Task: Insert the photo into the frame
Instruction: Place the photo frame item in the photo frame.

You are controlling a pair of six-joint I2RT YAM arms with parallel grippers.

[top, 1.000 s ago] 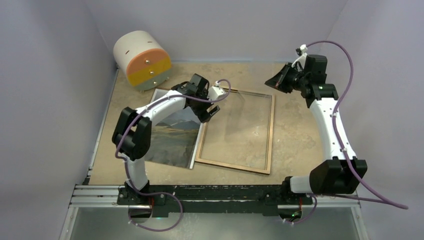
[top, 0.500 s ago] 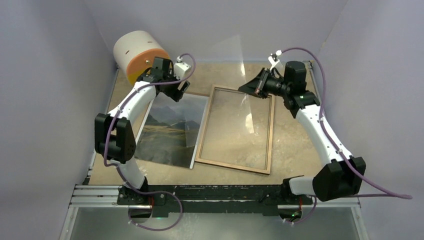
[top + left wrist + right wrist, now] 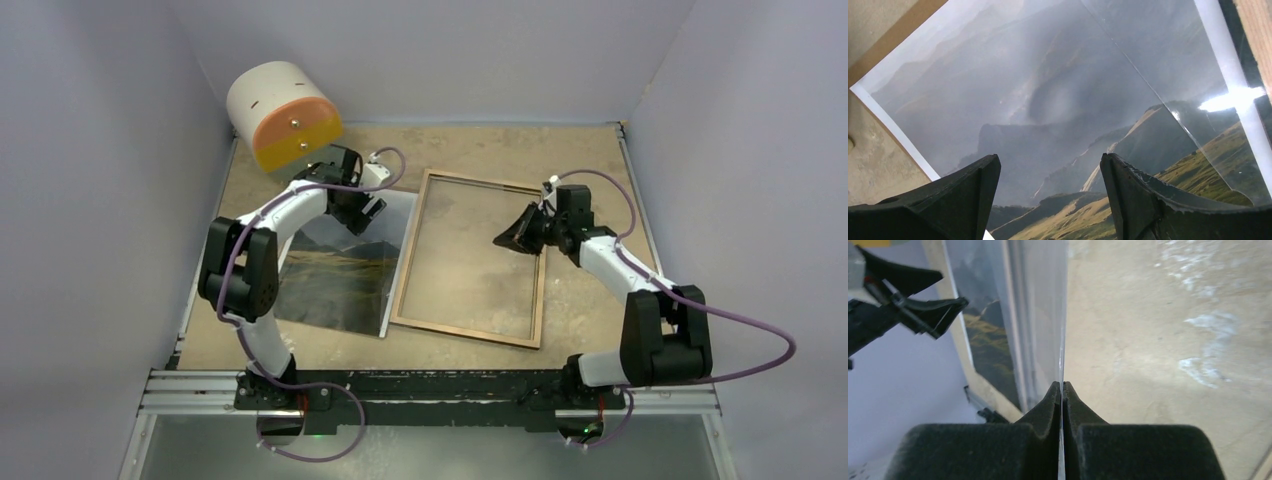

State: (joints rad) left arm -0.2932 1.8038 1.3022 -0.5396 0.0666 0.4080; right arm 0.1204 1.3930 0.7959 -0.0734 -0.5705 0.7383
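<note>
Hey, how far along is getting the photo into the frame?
Done: nothing yet; the photo lies beside the frame, outside it. In hand: the right hand pinches a thin clear sheet over the frame; the open left hand hovers over the photo. Left: gripping and inserting it.

Soft even light; photo [image 3: 1058,110] glares — background blurred in the right wrist view.

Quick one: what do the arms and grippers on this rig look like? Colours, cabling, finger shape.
Both match. The left arm and right arm have white tubular links with bulky black joint housings. A purple cable runs along each arm from base to wrist. The left gripper and right gripper carry matte black, wedge-shaped fingers that taper to thin tips. No markings are visible.
</note>
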